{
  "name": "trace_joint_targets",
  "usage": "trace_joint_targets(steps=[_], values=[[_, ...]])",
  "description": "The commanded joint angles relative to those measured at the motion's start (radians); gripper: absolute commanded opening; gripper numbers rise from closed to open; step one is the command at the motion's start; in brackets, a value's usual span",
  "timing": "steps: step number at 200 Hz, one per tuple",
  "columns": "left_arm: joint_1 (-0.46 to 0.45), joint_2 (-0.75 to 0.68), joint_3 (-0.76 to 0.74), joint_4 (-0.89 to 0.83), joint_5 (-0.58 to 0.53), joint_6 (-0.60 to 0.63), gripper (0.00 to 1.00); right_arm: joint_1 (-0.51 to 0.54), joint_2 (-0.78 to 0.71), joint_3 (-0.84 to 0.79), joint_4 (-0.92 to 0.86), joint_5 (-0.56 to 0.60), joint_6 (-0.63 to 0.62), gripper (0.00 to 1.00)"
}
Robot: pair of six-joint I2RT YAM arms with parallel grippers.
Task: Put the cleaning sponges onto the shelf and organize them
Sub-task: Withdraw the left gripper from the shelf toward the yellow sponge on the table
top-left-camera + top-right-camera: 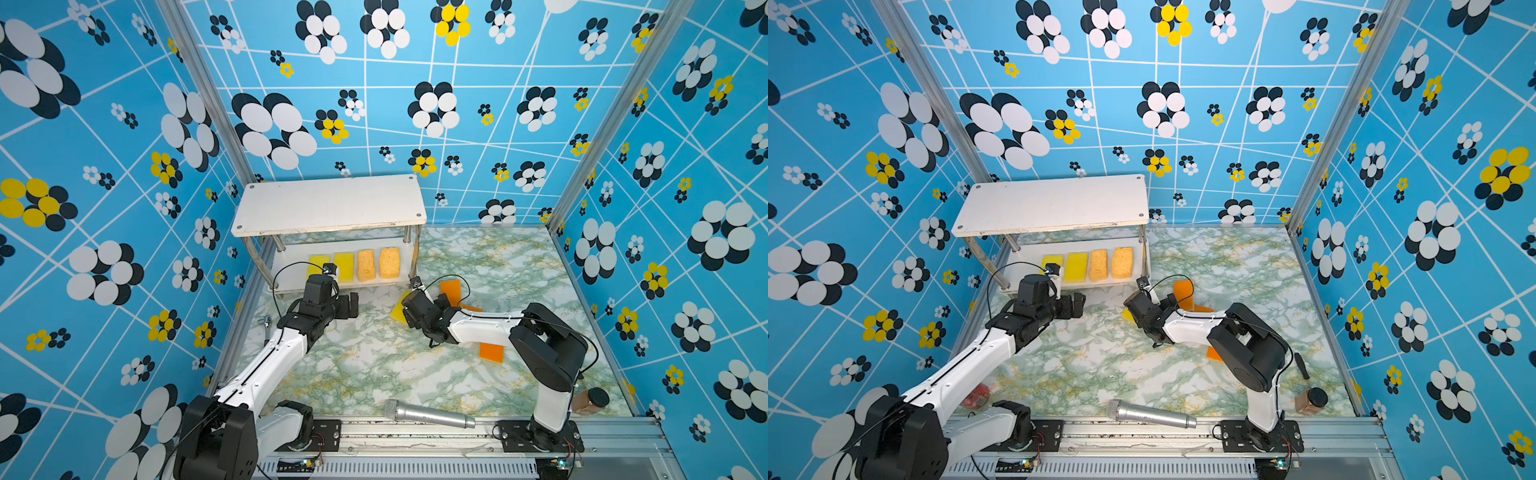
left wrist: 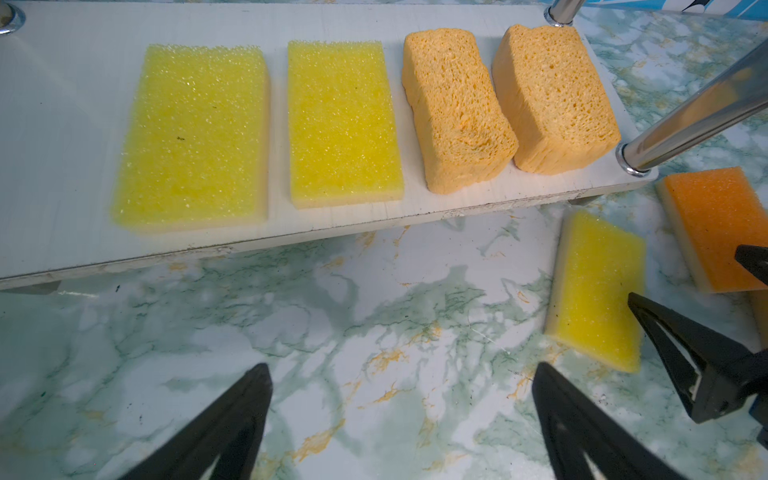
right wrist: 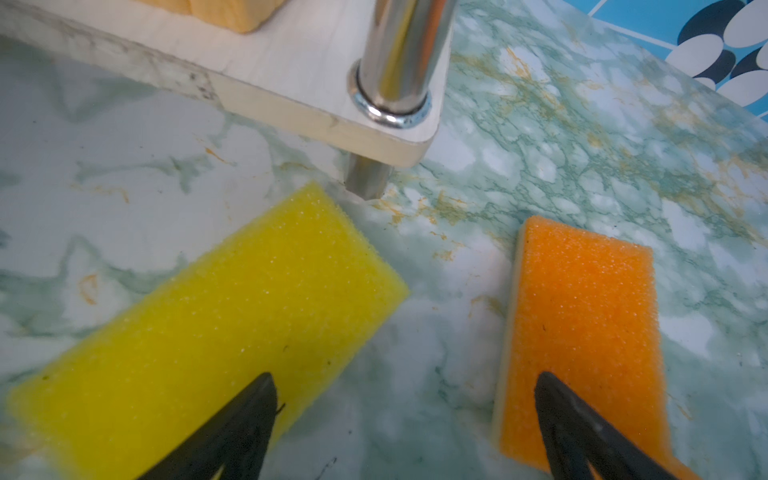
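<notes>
The shelf (image 1: 328, 203) stands at the back left. Its lower board (image 2: 62, 124) carries two flat yellow sponges (image 2: 195, 133) (image 2: 343, 124) and two thick tan sponges (image 2: 457, 112) (image 2: 552, 95) in a row. A third yellow sponge (image 3: 208, 324) and an orange sponge (image 3: 582, 324) lie on the table by the shelf's right front leg. Another orange sponge (image 1: 491, 353) lies partly under the right arm. My left gripper (image 2: 401, 368) hangs open and empty over bare table in front of the shelf. Just as empty, my right gripper (image 3: 405, 376) is open between the yellow and orange sponges.
A silver microphone (image 1: 428, 413) lies along the front edge. A brown jar with a black lid (image 1: 590, 401) stands at the front right corner. Patterned blue walls close in the table on three sides. The chrome shelf leg (image 3: 395, 83) rises just beyond my right gripper.
</notes>
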Motion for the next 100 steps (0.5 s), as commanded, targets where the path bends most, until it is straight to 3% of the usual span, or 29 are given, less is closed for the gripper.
trace_joint_targets(steps=[1,55,100], values=[[-0.009,0.004,0.008,0.002,-0.004,0.000,0.99,0.022,-0.014,-0.039,-0.071,-0.013,0.006,0.99],[-0.027,0.018,0.002,0.013,-0.005,-0.002,0.99,0.039,-0.051,-0.075,-0.048,-0.073,-0.020,0.99],[-0.075,0.036,-0.005,0.030,-0.009,-0.021,0.99,0.041,-0.078,-0.103,0.009,-0.218,-0.057,0.99]])
